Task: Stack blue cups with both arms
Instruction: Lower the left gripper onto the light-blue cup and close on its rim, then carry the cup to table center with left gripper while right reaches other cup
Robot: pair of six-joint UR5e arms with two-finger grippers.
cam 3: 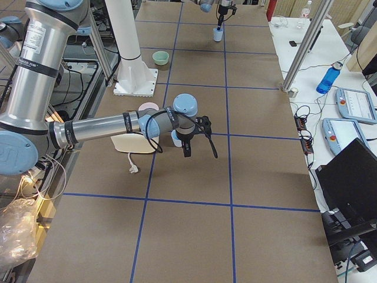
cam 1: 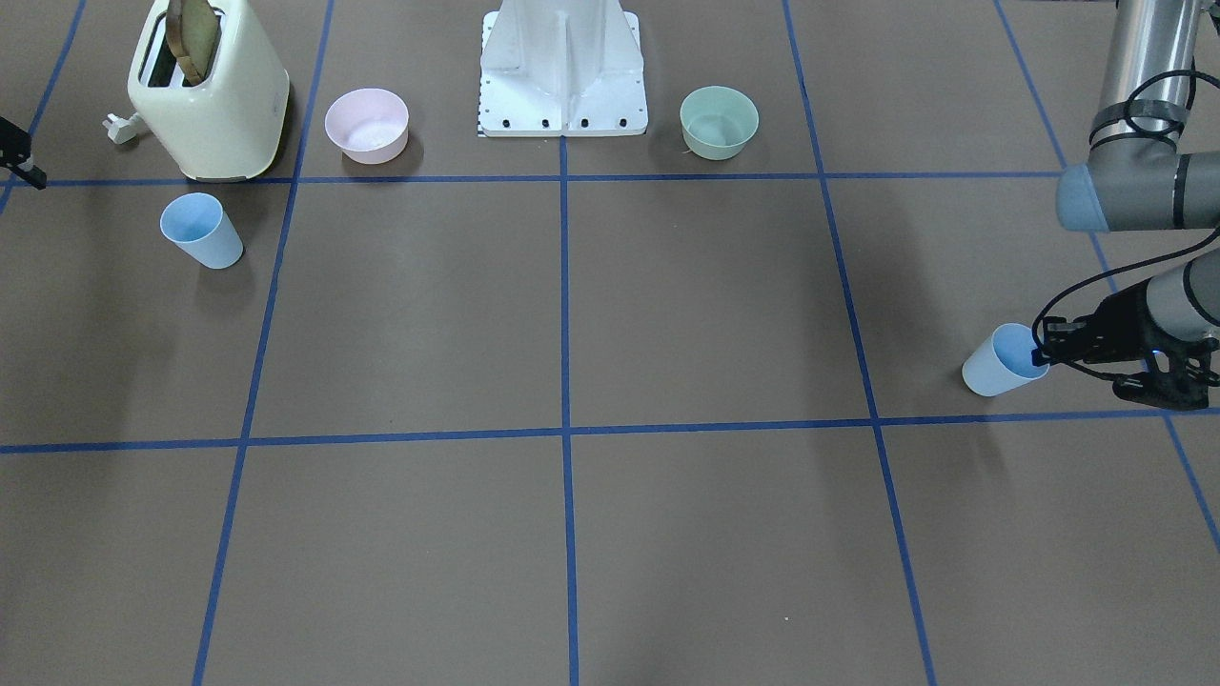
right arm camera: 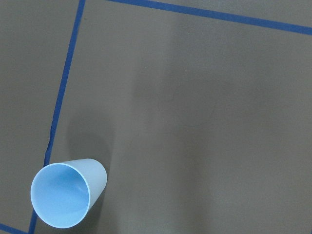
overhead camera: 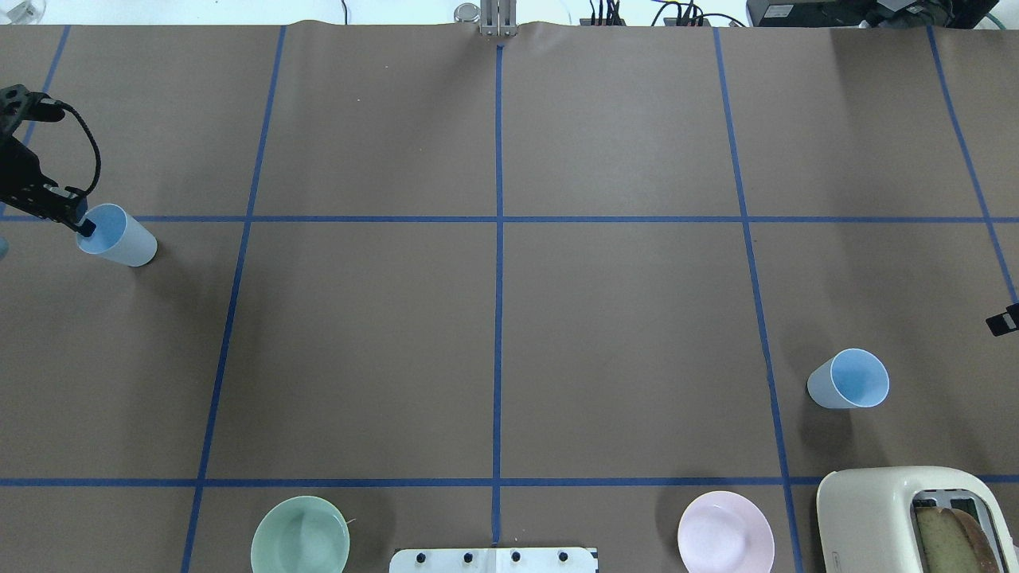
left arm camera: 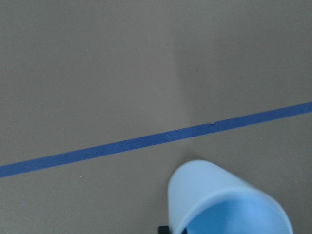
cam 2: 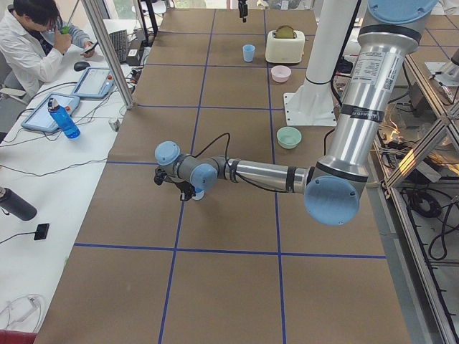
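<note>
One blue cup (cam 1: 1001, 364) stands near the table's edge on my left side. It also shows in the overhead view (overhead camera: 119, 237) and, close up, in the left wrist view (left arm camera: 219, 204). My left gripper (cam 1: 1041, 356) is at its rim (overhead camera: 83, 226), one finger inside the cup, and looks shut on the rim. The other blue cup (cam 1: 202, 231) stands upright by the toaster; it shows in the overhead view (overhead camera: 849, 380) and the right wrist view (right arm camera: 66, 195). My right gripper (overhead camera: 1001, 322) is apart from it at the frame's edge; it is open.
A cream toaster (cam 1: 210, 90) holding bread stands behind the right-side cup. A pink bowl (cam 1: 367, 125) and a pale green bowl (cam 1: 719, 122) flank the white base pedestal (cam 1: 562, 67). Blue tape lines grid the brown table. An operator (cam 2: 29, 43) sits off the table.
</note>
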